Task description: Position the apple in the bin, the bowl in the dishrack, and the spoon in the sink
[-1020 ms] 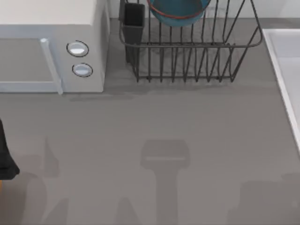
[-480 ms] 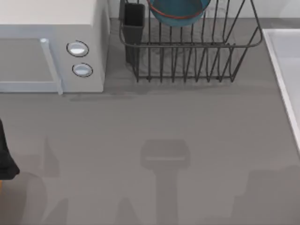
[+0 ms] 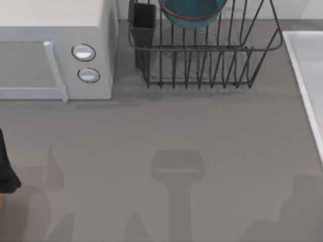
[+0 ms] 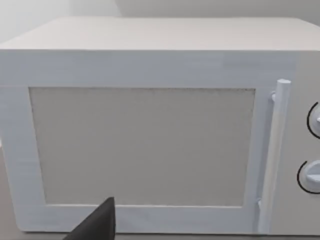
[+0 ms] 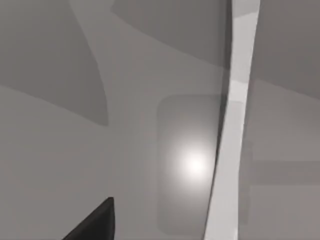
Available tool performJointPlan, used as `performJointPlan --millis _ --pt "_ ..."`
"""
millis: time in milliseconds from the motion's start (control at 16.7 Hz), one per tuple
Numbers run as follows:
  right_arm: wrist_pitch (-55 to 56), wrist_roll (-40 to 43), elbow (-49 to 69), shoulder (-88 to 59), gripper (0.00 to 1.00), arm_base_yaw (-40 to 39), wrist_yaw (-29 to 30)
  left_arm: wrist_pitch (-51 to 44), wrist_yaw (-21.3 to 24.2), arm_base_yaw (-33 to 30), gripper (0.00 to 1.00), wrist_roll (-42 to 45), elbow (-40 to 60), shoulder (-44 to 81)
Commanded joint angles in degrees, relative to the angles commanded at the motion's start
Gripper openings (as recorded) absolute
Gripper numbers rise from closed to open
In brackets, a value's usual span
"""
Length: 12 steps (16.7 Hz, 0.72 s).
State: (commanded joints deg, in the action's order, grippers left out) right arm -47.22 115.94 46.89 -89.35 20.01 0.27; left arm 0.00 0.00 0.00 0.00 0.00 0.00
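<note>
Already the bowl sits inside the dishrack, propped among the tines beside the dark cutlery cup, far ahead of both my pincers and well apart from each. I judge that part of the task settled.

If I had to shift the bowl, I would expect it to be stiff, fairly heavy for its size, slick with glaze, and liable to chip against the wires. The thin reddish rim is the place to pinch, one side inside and one outside. I cannot place the apple or the spoon from here. By the task's words I would expect the apple to be light, firm and inclined to roll, best taken across its middle. The spoon I would expect to be thin and low on the bench, best taken by the handle.

My left arm is parked at the bench's left edge. Its pincer faces the microwave, which stands straight ahead of it. My right pincer hangs above grey surface, with a pale strip just beyond it that I take for the raised rim of the sink. I cannot tell whether either pincer is wide or narrow.

The top view gives the layout: rack, bowl, microwave and the sink's edge. The left wrist view adds the microwave's door and handle face-on.
</note>
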Motion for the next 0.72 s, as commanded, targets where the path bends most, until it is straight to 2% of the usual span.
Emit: performJointPlan --millis 300,600,720 --pt "12.43 -0.05 -6.55 -5.93 1.0 0.03 0.0 0.0 0.0 0.0 1.0 0.0 0.0 0.0" --pt "13.49 -0.06 -7.19 -6.5 1.0 0.03 0.0 0.0 0.0 0.0 1.0 0.0 0.0 0.0" --pt "13.49 -0.06 -7.19 -6.5 0.85 0.03 0.0 0.0 0.0 0.0 1.0 0.0 0.0 0.0"
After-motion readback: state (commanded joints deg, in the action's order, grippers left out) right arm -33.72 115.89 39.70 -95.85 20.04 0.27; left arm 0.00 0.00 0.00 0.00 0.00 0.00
